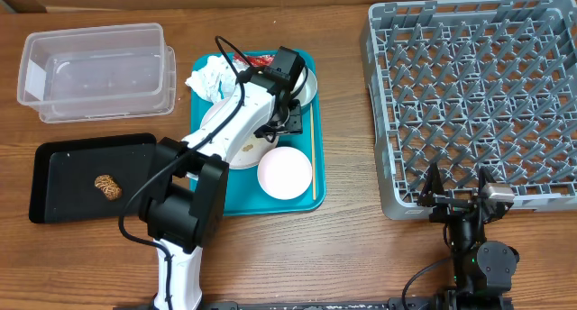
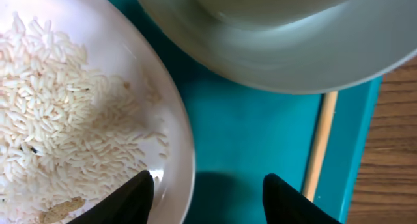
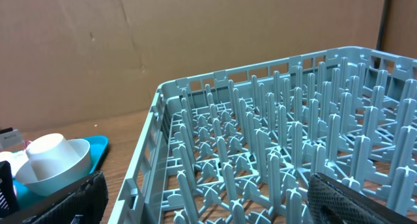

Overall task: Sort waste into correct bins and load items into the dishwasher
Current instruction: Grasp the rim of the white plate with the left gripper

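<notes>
Overhead: left arm (image 1: 225, 125) reaches from the near edge up over the teal tray (image 1: 306, 200) with the wrist bent down. The left fingers (image 1: 290, 121) are at the right rim of the plate (image 1: 236, 150), just below the bowl (image 1: 309, 86). Right arm (image 1: 475, 256) sits low at near right, with the right fingers (image 1: 431, 187) spread at the front wall of the dish rack (image 1: 478, 94), holding nothing. Count: 1 clear tub (image 1: 95, 67) far left, 1 black tray (image 1: 72, 166) in front of it with 1 brown lump (image 1: 108, 186) inside. On the teal tray: 1 clump of napkins (image 1: 212, 76) at the far left corner, 1 red wrapper (image 1: 259, 63) beside it, 1 plate, 1 pinkish dish (image 1: 285, 173) at near right, 1 bowl at far right, 1 wooden stick (image 1: 314, 157) along the right edge. 1 rack, well to the right. Left wrist: left fingers (image 2: 127, 201) are spread, pinching nothing; one is over the plate (image 2: 176, 139) rim, the other over bare teal tray (image 2: 241, 133). Can't tell if they touch. Rice (image 2: 58, 120) covers the plate, the bowl (image 2: 273, 55) fills the top, the stick (image 2: 318, 146) lies at right near the tray edge. Right wrist: right fingers (image 3: 62, 198) are wide apart at the bottom corners, rack (image 3: 260, 159) pegs ahead. 1 white cup (image 3: 44, 152) sits in the bowl (image 3: 73, 160). Brown wooden desk (image 1: 361, 247), brown cardboard wall (image 3: 195, 35) behind.
</notes>
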